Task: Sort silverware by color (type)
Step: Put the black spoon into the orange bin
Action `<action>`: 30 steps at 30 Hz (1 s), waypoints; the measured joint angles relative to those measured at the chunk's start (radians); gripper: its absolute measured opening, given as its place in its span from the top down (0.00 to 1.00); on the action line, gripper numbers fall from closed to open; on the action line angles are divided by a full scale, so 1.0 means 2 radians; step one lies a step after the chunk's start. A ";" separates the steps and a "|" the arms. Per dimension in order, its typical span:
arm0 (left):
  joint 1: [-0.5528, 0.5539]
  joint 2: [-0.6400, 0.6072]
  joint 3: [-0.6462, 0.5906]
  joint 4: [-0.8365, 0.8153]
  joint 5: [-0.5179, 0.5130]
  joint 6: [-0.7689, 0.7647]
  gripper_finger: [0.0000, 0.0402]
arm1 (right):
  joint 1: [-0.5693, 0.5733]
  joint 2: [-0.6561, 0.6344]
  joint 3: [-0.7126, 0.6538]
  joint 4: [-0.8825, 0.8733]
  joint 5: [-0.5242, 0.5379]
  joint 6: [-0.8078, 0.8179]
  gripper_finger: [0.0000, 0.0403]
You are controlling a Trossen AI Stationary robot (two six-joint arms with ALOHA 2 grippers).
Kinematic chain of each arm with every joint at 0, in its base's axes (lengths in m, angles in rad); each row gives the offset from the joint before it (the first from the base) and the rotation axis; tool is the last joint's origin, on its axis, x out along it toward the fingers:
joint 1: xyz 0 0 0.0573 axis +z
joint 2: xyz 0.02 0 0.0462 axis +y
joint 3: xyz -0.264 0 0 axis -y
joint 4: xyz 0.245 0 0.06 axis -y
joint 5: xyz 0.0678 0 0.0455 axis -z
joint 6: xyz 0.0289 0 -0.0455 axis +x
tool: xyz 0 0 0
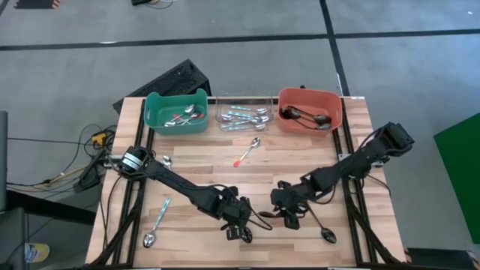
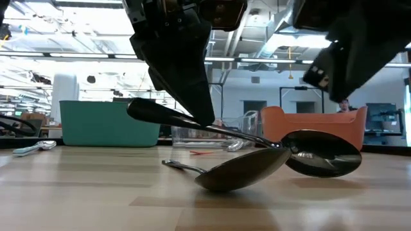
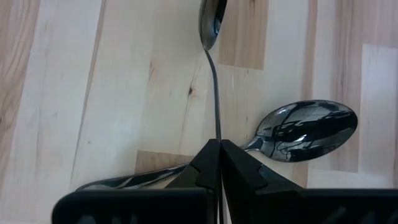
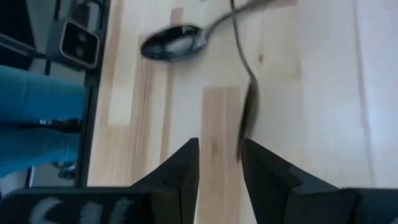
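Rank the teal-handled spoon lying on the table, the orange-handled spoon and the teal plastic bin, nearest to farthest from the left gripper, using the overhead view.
From the left gripper:
1. Teal-handled spoon, near the table's front left.
2. Orange-handled spoon, mid-table, ahead of the bins.
3. Teal plastic bin, back left corner.

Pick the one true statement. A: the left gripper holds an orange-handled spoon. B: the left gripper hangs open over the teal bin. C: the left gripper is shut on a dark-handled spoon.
C: the left wrist view shows the left gripper closed around the thin handle of a dark-handled spoon.
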 joint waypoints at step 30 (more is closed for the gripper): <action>0.001 0.000 0.000 0.000 0.001 0.001 1.00 | -0.012 0.088 0.001 0.054 0.018 0.008 0.65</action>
